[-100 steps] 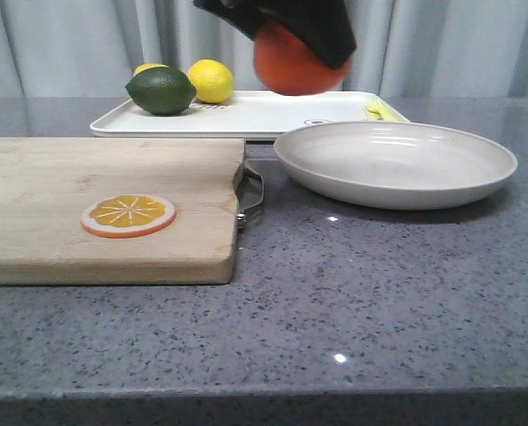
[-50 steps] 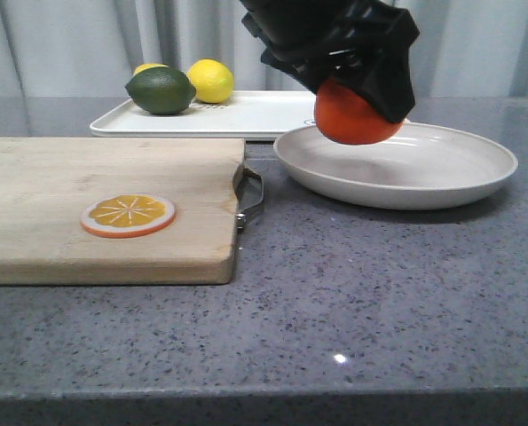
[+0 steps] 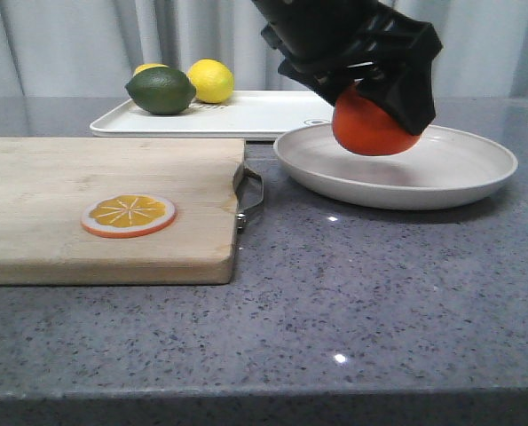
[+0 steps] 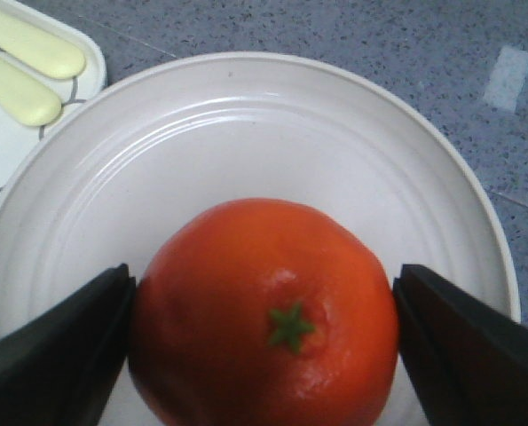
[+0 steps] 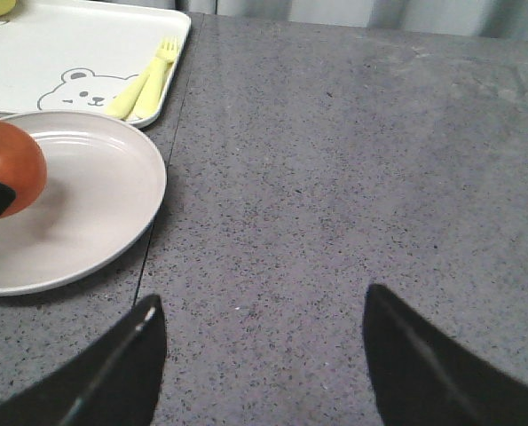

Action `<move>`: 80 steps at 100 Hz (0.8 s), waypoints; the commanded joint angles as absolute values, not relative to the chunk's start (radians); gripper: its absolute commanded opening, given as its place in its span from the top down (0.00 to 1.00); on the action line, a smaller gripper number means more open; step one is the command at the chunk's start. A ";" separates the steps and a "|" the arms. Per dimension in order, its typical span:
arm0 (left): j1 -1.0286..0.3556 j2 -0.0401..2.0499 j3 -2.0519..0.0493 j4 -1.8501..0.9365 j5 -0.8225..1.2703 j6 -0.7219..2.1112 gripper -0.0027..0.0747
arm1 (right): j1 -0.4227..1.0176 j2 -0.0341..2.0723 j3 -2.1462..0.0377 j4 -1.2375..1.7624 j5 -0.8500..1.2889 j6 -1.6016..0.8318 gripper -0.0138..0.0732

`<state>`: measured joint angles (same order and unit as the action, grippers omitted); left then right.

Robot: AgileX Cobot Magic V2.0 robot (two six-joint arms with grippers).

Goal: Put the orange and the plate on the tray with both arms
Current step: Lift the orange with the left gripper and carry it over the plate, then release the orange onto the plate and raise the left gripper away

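From the front, the left gripper (image 3: 376, 111) clamps the orange (image 3: 374, 126) just above the plate (image 3: 459, 177), which sits on the counter right of the cutting board (image 3: 104, 204) and just in front of the tray (image 3: 255, 114) holding a lime (image 3: 161, 90) and lemon (image 3: 210, 80). The left wrist view shows both fingers (image 4: 55, 355) pressed against the orange's sides, stem up, over the plate's middle. In the right wrist view, the right gripper (image 5: 262, 364) is spread wide and empty above bare counter, right of the plate.
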<state>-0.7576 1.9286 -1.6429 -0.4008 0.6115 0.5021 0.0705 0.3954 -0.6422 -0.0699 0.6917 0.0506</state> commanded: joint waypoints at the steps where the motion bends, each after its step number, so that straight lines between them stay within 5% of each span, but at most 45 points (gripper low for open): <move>1: -0.767 1.872 -1.677 -0.430 0.552 0.496 0.26 | 0.072 0.414 -0.675 -0.080 0.620 0.051 0.28; 29: -0.767 1.872 -1.677 -0.430 0.552 0.501 0.10 | 0.072 0.414 -0.675 -0.080 0.626 0.051 0.28; 80: -0.767 1.797 -1.677 -0.428 0.495 0.504 0.11 | 0.072 0.414 -0.675 -0.080 0.641 0.051 0.28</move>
<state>-0.7576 1.8929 -1.6429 -0.4015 0.5659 0.5021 0.0705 0.3954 -0.6422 -0.0699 0.7060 0.0506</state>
